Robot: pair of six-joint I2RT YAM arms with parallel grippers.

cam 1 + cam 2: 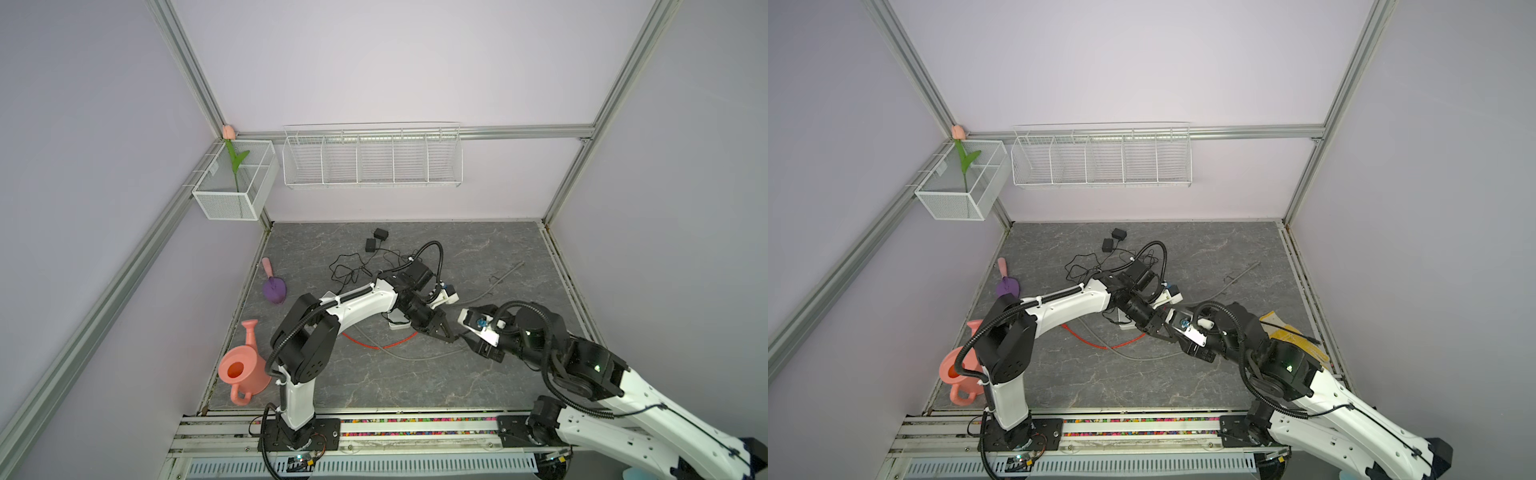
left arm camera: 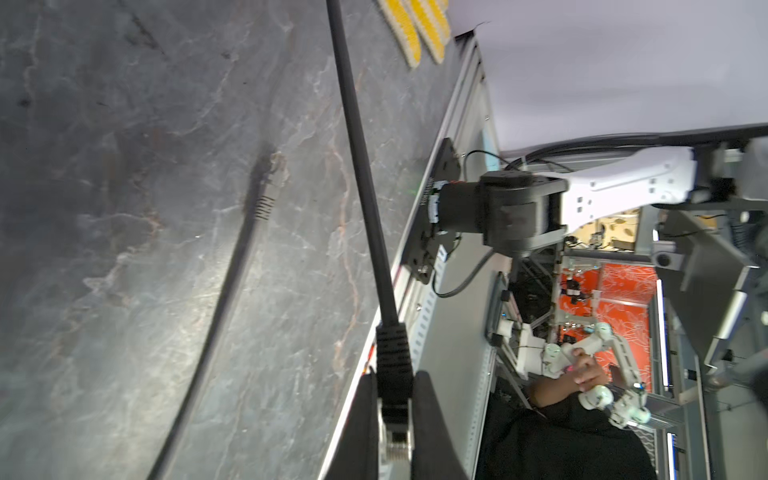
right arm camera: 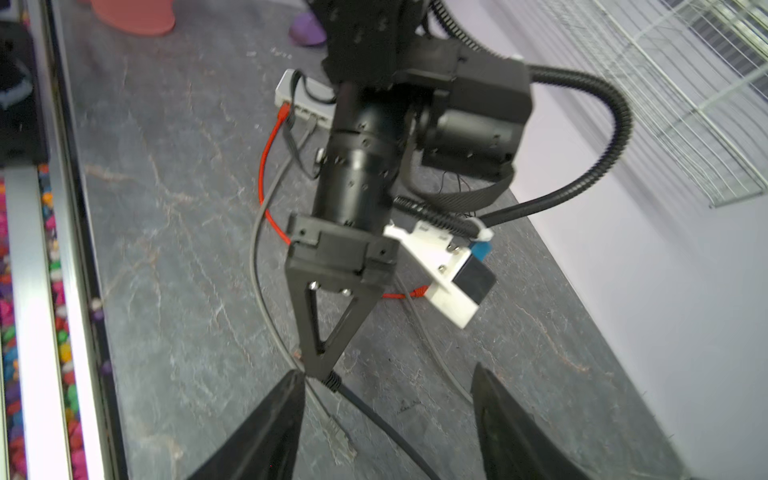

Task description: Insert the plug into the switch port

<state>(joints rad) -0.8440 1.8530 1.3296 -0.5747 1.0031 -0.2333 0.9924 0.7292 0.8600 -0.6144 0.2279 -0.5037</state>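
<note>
My left gripper (image 2: 395, 376) is shut on a black network plug (image 2: 395, 399); its clear tip points back between the fingers. The plug's black cable (image 2: 357, 166) runs away over the grey floor. In a top view the left gripper (image 1: 446, 336) hangs low mid-floor, tip to tip with the right arm. My right gripper (image 3: 386, 378) is open, its fingers well above the black cable just beyond the left gripper's tips (image 3: 320, 368). The white switch (image 3: 303, 97) lies behind the left arm with a red and a grey cable plugged in, and is half hidden in both top views (image 1: 397, 323).
A loose grey plug (image 2: 270, 187) on its cable lies on the floor under the grippers. A pink watering can (image 1: 243, 370) and a purple scoop (image 1: 274, 289) sit at the left. Black adapters (image 1: 376, 239) lie at the back, and a yellow glove (image 1: 1283, 332) at the right.
</note>
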